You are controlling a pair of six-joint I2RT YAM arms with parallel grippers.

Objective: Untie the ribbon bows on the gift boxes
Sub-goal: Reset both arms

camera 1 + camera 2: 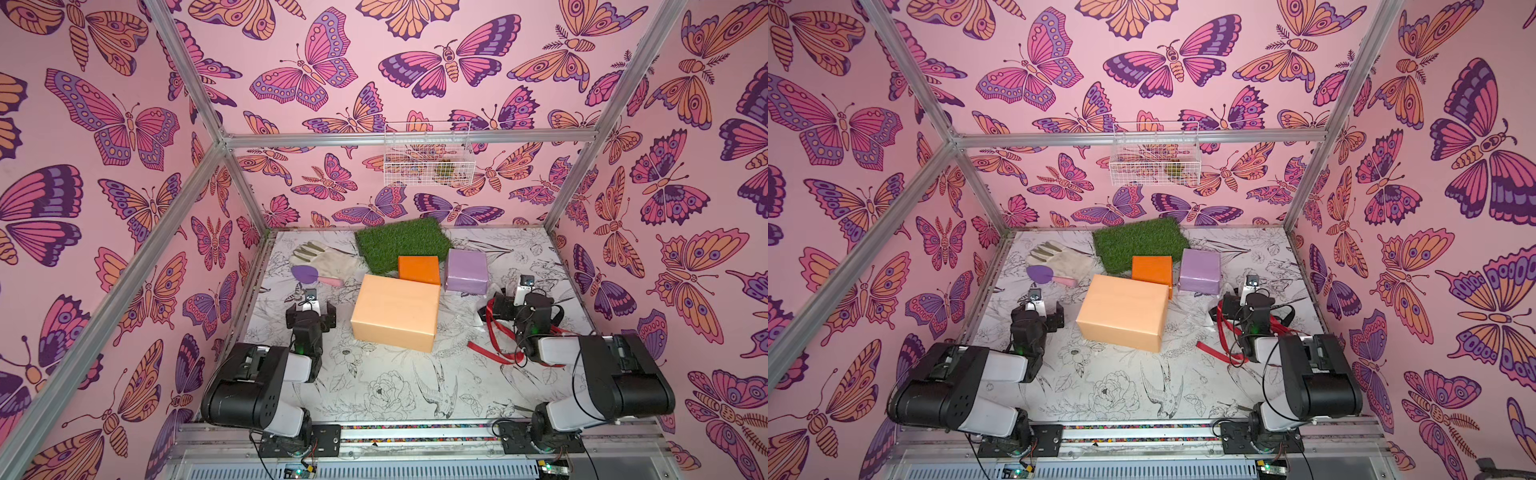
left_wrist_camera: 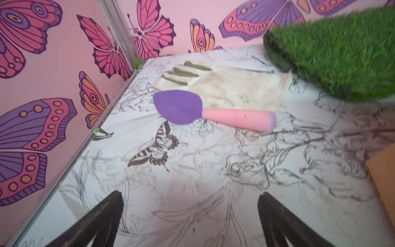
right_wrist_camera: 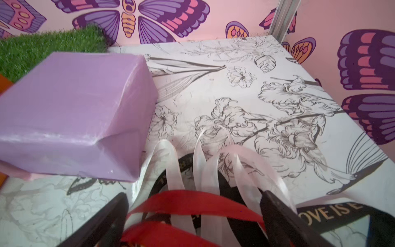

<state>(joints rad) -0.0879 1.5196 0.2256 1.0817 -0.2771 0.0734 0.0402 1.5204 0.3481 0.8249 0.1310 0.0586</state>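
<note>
Red ribbon (image 3: pixel 192 202), black lettered ribbon (image 3: pixel 333 213) and pale ribbon (image 3: pixel 198 162) lie heaped on the table (image 3: pixel 235 64) beside the lilac box (image 3: pixel 70 111). The right gripper (image 3: pixel 193 195) straddles them, jaws wide, gripping nothing. The left gripper (image 2: pixel 190 193), jaws wide and empty, is near the peach box (image 1: pixel 395 311).

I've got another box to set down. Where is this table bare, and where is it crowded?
Bare: the near table strip in front of the peach box; also the far corner past the lilac box. Crowded: loose ribbons right of the peach box, glove and trowel far left.

Red ribbon (image 1: pixel 1214 352) beside peach box (image 1: pixel 1121 311)
</note>
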